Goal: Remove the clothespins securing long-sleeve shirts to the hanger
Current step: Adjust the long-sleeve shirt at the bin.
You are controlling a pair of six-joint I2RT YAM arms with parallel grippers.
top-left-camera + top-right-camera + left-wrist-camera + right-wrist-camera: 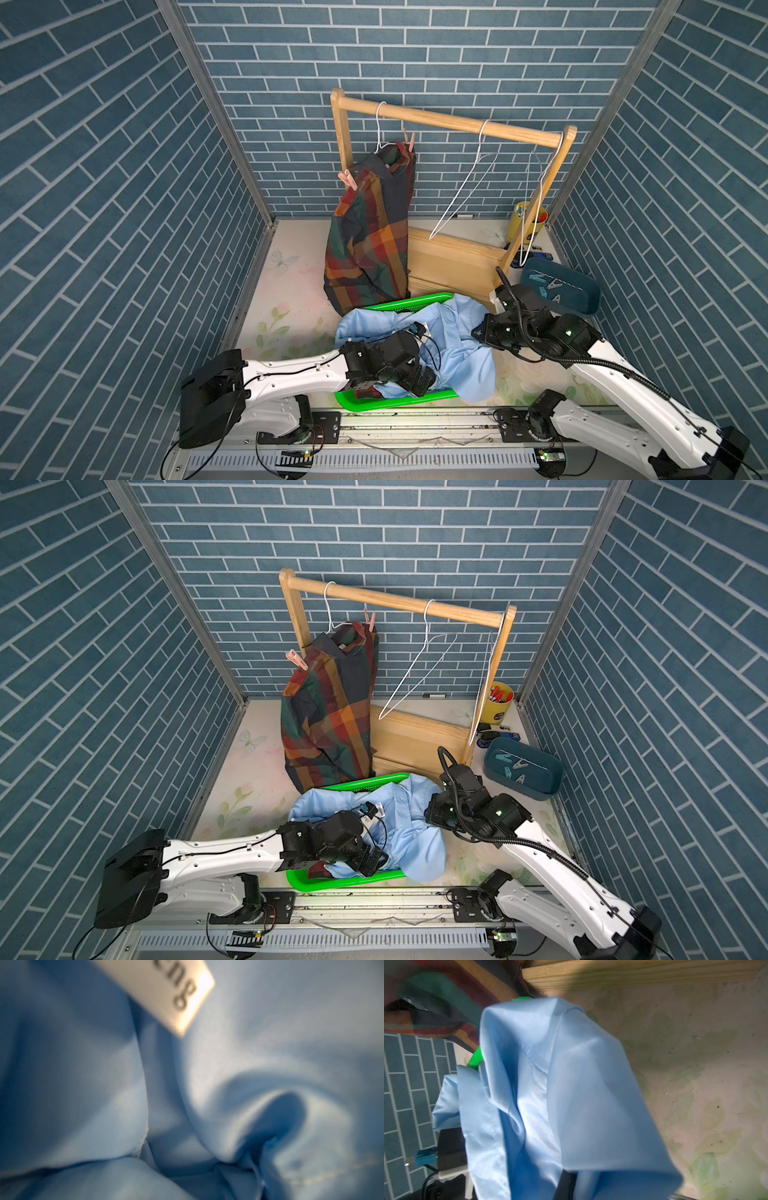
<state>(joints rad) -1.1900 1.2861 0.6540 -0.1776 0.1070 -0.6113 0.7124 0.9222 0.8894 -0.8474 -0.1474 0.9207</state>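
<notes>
Right wrist view: the blue shirt (571,1095) drapes over the right gripper (478,332), hiding its jaws. The left gripper (424,380) is buried likewise, so I cannot tell its grip, while the right is nearly closed on the shirt. The shirt fills the green basket (353,404) at the table's (291,291) front edge, probably being tucked in. Two pink clothespins (348,179) pin the plaid shirt (370,232) to its hanger (380,124).

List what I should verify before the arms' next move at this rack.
1. Plaid shirt hangs on the rack: ok.
2. Front pink clothespin and rear pink clothespin off: not ok, both clipped on.
3. Light blue shirt fully inside green basket: not ok, part spills over the rim.
4. Left jaws free of cloth: not ok, in the shirt.
5. Right jaws free of cloth: not ok, nearly closed on the shirt.
6. Teal bin holds loose clothespins: ok.
</notes>
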